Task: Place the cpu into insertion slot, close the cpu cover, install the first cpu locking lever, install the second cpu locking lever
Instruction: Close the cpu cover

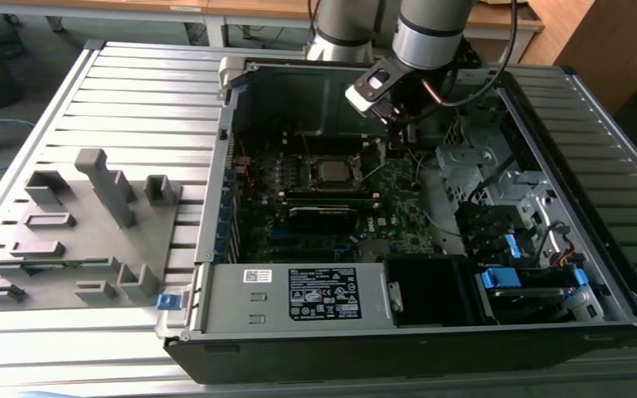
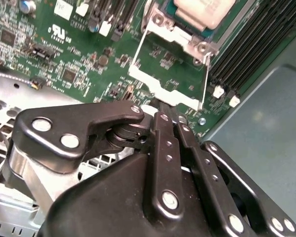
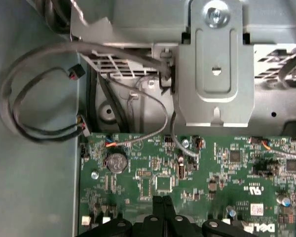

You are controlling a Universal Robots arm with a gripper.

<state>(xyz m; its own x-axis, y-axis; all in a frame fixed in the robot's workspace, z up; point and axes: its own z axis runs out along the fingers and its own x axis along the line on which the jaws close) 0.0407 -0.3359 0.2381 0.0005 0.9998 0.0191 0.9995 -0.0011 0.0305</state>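
Note:
The cpu, pale with a dull metallic top, lies in the insertion slot on the dark green motherboard. In the exterior view the cpu sits mid-board inside the open computer case. The cpu cover, a thin silver frame, is swung open away from the slot, and green board shows through its window. My gripper has its black fingers together, pinched on the cover's free edge. It hangs just to the exterior view's right of the slot, gripper. In the first wrist view the gripper is over the board.
Black memory slots run beside the socket. Loose cables, a metal bracket and a coin cell lie close by. A power supply box and drive bay fill the case front. A grey fixture stands outside.

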